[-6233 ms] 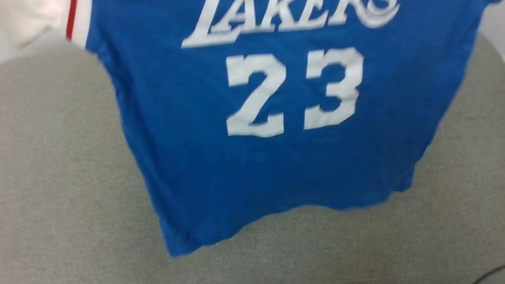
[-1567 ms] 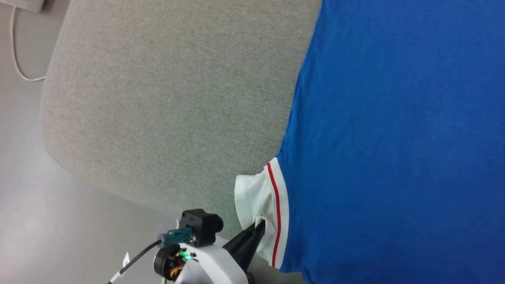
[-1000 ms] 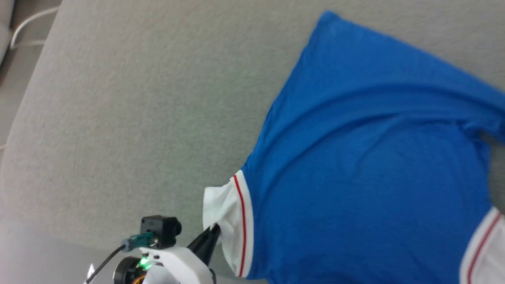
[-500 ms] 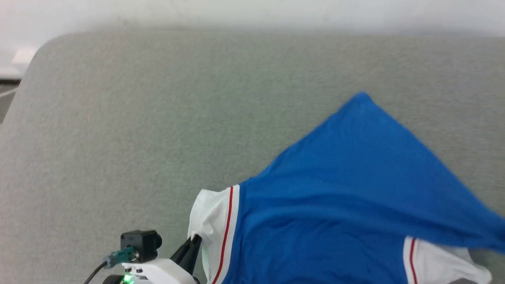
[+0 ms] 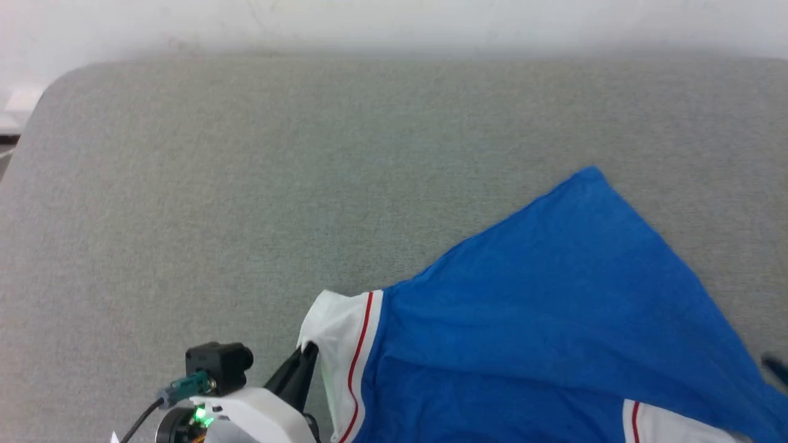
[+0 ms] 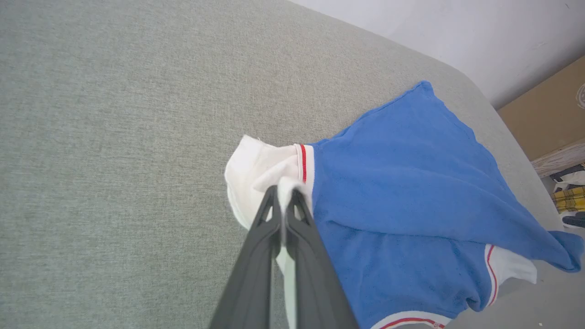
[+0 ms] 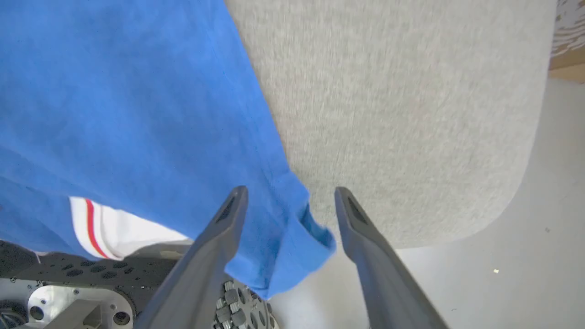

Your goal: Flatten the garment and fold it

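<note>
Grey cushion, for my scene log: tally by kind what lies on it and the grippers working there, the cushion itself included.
blue T-shirt: 1
grippers: 2 (left gripper shut on the white sleeve; right gripper open)
grey cushion: 1
Total: 4

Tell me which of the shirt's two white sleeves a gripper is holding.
The left-hand sleeve, pinched in the shut left gripper; the other sleeve lies free, partly under a blue fold of the garment.
</note>
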Robot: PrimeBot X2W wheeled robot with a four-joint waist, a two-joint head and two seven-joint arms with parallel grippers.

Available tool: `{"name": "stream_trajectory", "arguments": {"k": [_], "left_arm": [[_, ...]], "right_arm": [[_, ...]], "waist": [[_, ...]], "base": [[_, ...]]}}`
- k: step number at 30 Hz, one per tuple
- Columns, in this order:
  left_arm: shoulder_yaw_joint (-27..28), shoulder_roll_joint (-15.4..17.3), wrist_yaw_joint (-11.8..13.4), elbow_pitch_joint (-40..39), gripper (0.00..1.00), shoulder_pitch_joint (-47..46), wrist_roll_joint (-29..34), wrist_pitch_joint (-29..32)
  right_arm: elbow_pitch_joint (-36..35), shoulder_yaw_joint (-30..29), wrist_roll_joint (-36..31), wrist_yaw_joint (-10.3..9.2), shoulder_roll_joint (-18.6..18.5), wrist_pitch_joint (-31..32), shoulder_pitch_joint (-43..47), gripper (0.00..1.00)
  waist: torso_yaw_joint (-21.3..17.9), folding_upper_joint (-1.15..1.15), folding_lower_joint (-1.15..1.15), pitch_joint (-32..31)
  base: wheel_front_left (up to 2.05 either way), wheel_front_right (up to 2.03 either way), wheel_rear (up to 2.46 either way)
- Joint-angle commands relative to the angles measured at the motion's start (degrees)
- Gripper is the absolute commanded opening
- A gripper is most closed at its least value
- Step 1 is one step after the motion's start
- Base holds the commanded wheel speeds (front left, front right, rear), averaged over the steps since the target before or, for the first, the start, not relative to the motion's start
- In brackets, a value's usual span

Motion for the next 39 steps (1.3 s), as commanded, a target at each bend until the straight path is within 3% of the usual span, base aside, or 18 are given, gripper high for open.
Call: {"name": "stream_trajectory", "arguments": {"k": [1,9,18,27,32,34,39], "left_arm": [[0.01,-0.15,-0.07,-0.45,0.00,-1.02,0.73,-0.43],[-1.35,-1.54,-0.64,-2.92,0.00,-5.20,2.88,-0.77],[-4.35,-4.97,-2.03,-2.99,0.00,-9.25,4.61,-1.44],[-5.86,-7.16,-3.04,-1.19,0.00,-11.05,4.92,-2.34],[-5.49,-7.24,-3.07,-0.58,0.00,-11.42,4.84,-2.87],[-5.42,-7.17,-3.10,-0.49,0.00,-11.47,4.81,-2.99],[-4.94,-6.67,-2.97,-0.28,0.00,-11.41,4.77,-3.28]], "right_arm": [[-0.95,0.23,-0.08,-0.11,-0.36,0.24,-2.20,1.00],[-3.06,8.56,-0.39,-0.11,-2.38,1.05,-18.29,1.00],[9.00,18.76,-2.69,-0.11,-3.82,2.93,-34.37,1.00],[20.15,25.71,-5.21,-0.11,-7.62,1.23,-37.51,1.00],[22.24,30.83,-2.03,-0.11,-10.06,0.42,-35.04,1.00],[22.70,31.98,-1.10,-0.11,-10.80,-0.15,-34.94,0.00],[23.80,31.81,-0.15,-0.11,-10.28,-5.41,-37.03,0.00]], "waist": [[1.54,0.00,-0.01,1.62],[7.05,0.00,-0.01,8.24],[13.41,0.00,-0.01,13.89],[16.83,0.00,-0.01,15.96],[17.45,0.00,-0.01,16.22],[17.41,0.00,-0.01,16.12],[16.22,0.00,-0.01,14.65]], "base": [[0.00,0.00,0.00],[0.00,0.00,0.00],[0.00,0.00,0.00],[0.00,0.00,0.00],[0.00,0.00,0.00],[0.00,0.00,0.00],[0.00,0.00,0.00]]}}
